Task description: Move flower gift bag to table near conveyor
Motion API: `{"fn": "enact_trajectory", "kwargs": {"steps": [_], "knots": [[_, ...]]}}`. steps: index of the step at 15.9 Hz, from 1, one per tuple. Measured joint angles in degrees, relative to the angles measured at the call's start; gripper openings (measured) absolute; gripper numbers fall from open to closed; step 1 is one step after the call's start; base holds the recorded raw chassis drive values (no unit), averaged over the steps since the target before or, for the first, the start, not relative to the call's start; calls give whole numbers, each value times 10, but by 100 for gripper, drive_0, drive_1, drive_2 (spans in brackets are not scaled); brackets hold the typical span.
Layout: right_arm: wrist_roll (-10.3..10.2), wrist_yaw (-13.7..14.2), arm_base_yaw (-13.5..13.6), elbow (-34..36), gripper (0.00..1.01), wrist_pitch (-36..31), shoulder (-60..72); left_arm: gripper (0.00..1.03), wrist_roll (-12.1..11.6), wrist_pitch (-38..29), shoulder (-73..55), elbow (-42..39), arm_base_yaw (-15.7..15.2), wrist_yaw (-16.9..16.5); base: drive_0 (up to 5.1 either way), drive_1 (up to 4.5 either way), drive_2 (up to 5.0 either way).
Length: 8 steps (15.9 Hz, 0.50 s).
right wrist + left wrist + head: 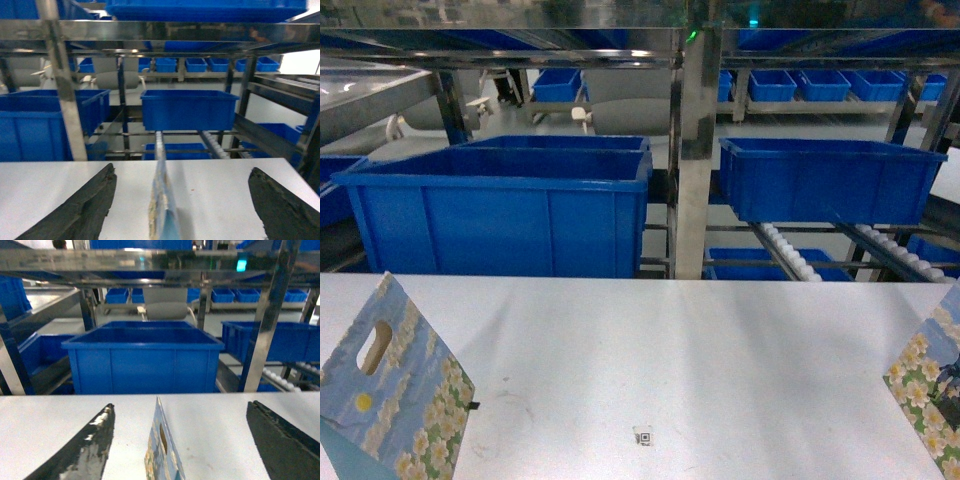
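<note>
Head view: white table (650, 350) fills the lower half, with a small square code mark (643, 436) close to its near edge. Two flower gift bags stand on it. One bag (390, 390) sits at the near left corner, upright, its broad printed face turned toward the middle of the table, cut-out handle slot near the top, daisy print along the bottom. A second bag (928, 385) stands at the near right edge, partly cut off by the frame. Beyond the far edge stands metal racking holding a large blue bin (500, 210) on the left and a smaller blue bin (830, 180) on the right. Conveyor (790, 252) rollers slope under the right bin. Neither gripper shows here.

Left wrist view: left gripper (180, 445) is spread wide, dark fingers (85, 450) on either side of the left bag (162, 450) without touching it. The bag is seen edge-on, its long axis running from the camera toward the far edge.

Right wrist view: right gripper (182, 205) is likewise spread wide around the right bag (162, 205), also edge-on and pointing toward the racking, with clear table between bag and each finger.
</note>
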<state>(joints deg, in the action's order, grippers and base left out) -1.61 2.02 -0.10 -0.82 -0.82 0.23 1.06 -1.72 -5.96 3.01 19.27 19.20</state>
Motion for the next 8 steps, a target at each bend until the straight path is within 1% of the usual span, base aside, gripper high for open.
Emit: {"fn": "enact_trajectory", "kwargs": {"steps": [1,2,4,5,6,7,8], "knots": [[4,-12,-4,0,65,14,0,64,0,-1,16,0,-31,-26,0,0,0],[9,-21,2,0,52,10,0,51,0,9,20,-1,-57,-52,0,0,0],[12,-21,1,0,28,10,0,28,0,6,39,-13,-92,-90,0,0,0],[13,-21,1,0,17,11,0,17,-1,20,52,-21,-109,-110,0,0,0],[13,-21,1,0,2,10,0,2,-2,21,53,-21,-176,-175,0,0,0],[15,-20,1,0,2,11,0,2,-1,19,53,-21,-198,-181,0,0,0],[15,-21,1,0,2,10,0,2,-2,19,53,-21,-193,-190,0,0,0]]}}
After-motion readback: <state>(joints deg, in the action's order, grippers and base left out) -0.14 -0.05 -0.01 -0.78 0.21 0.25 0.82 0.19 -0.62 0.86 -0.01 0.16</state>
